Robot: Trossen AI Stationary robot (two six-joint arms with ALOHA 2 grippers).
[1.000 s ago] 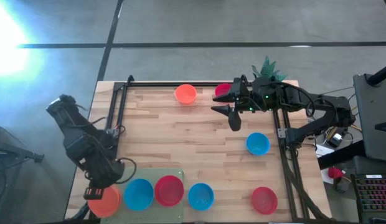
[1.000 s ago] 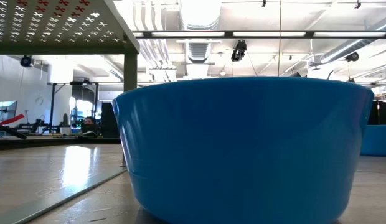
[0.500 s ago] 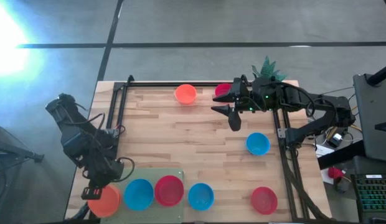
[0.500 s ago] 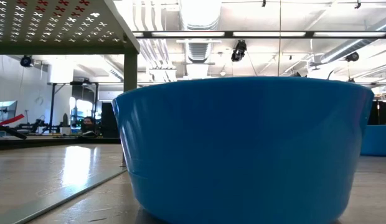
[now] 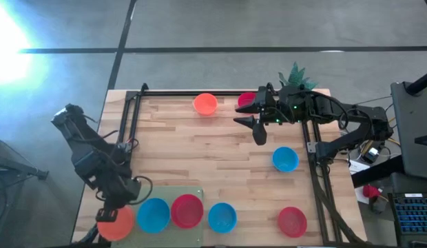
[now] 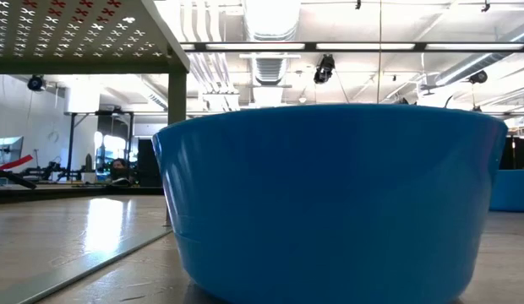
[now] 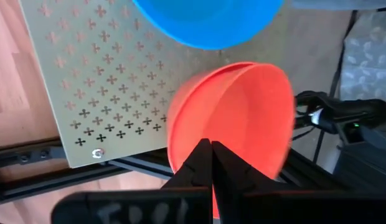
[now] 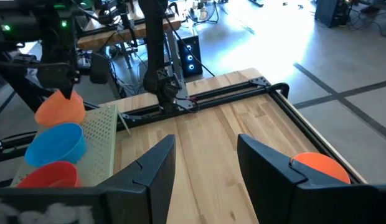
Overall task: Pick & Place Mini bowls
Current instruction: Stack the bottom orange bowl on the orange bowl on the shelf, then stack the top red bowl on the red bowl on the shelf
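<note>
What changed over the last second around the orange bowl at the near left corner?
The left end effector closed onto the rim of the orange bowl, now tilted; the arm shifted slightly. The right end effector, open, and the other bowls stayed put.
</note>
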